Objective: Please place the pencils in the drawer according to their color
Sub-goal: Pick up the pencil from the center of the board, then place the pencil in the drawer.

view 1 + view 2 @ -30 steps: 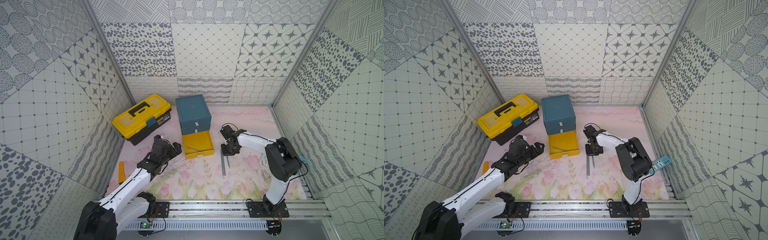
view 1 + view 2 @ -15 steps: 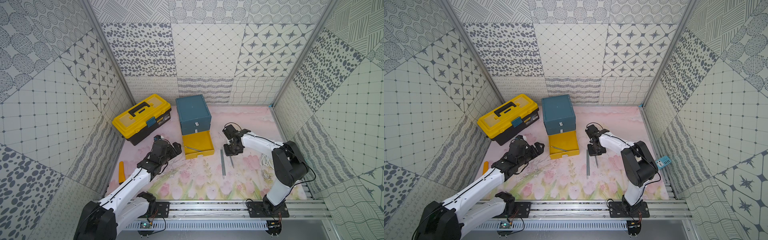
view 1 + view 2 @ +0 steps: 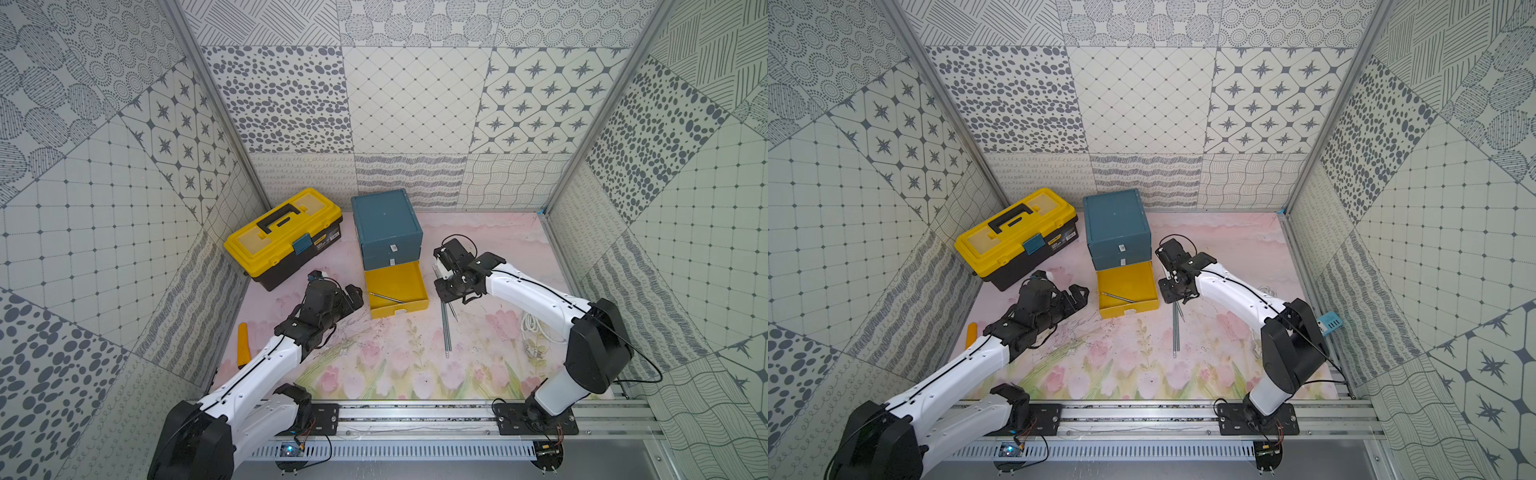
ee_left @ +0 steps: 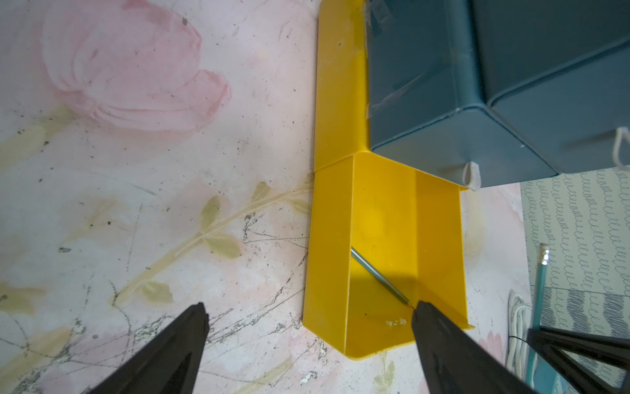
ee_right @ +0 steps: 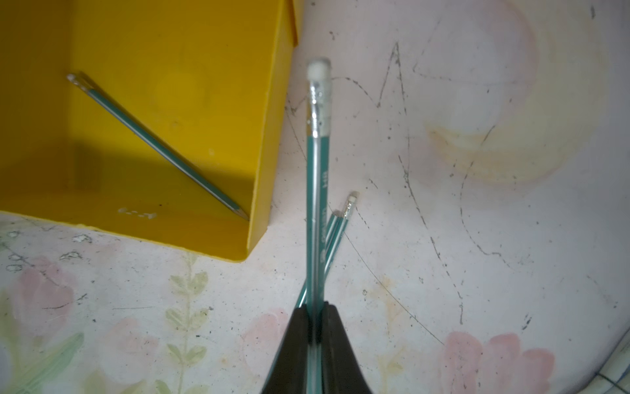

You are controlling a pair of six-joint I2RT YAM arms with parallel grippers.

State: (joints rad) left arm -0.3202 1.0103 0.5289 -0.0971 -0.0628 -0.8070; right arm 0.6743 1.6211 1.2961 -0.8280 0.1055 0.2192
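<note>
**Right arm grips a pencil**

Right gripper [image 5: 315,307] pinches a teal pencil [image 5: 317,163], eraser end out, just beside the open yellow drawer [image 5: 269,136]. A second pencil [image 5: 160,146] lies slantwise inside. Spare pencils [image 3: 446,328] rest on the mat [image 3: 374,361]. Left gripper [image 4: 308,308] is spread wide and empty, beside the drawer.

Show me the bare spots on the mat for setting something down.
Bare mat lies at the back, between the blue cabinet and the right wall, and in front, between the yellow drawer and the rail. Crowded: beside the drawer, where the right gripper holds a pencil over loose pencils, with the white cable nearby.
</note>
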